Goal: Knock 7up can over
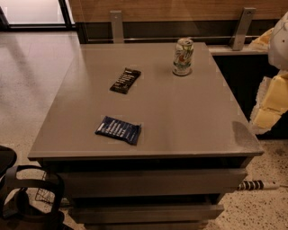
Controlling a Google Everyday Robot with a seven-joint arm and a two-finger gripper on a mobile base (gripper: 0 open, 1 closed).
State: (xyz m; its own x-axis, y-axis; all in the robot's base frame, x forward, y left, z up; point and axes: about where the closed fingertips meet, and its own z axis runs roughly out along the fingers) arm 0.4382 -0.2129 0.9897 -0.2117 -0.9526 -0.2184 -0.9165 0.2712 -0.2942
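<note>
7up can upright at 1 o'clock on grey table, nr far edge. Black snack wrapper at 11, blue wrapper at 8. Gripper at 3 o'clock, off table's R side, well apart from can; open and empty.

Likely an office common area: a grey table with drawers at centre, speckled floor around it, wood wall panel at 12 o'clock, glazed door at 11 o'clock. The gripper hangs at 3 o'clock, beside the table.

Upright 7up can near far edge of grey table, end effector well apart at right
</note>
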